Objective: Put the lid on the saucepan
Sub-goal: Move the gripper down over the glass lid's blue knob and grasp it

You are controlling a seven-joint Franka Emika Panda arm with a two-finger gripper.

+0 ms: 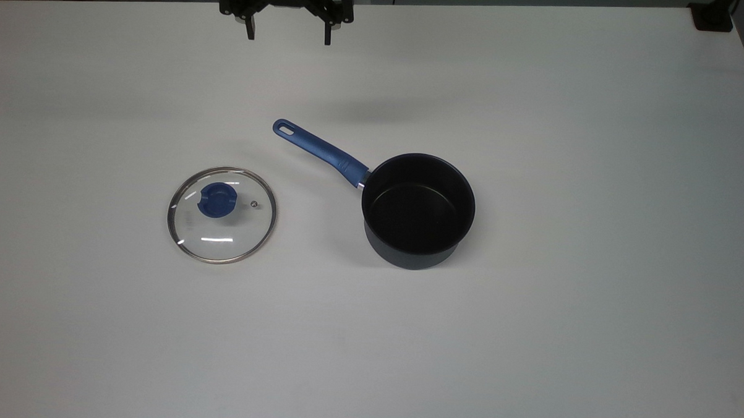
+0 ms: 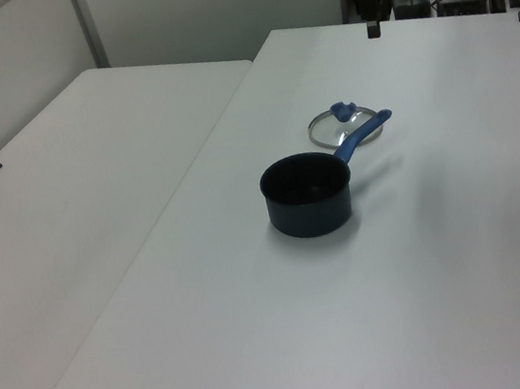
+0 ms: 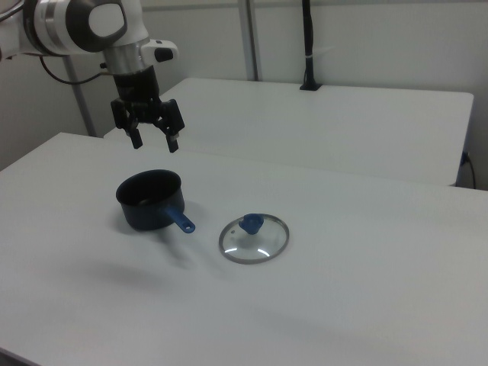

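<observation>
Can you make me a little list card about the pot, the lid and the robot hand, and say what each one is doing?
saucepan: upright on the white table, nothing inside, blue handle pointing to the top view's upper left
lid: flat on the table, knob up, apart from the saucepan, on the top view's left of it
gripper: open, holding nothing, raised above the table
lid on saucepan: not yet

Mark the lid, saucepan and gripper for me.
lid (image 1: pixel 222 215), top view, glass near the knob.
saucepan (image 1: pixel 418 210), top view, dark inside.
gripper (image 3: pixel 154 142), right view, midway between its open fingertips.
</observation>
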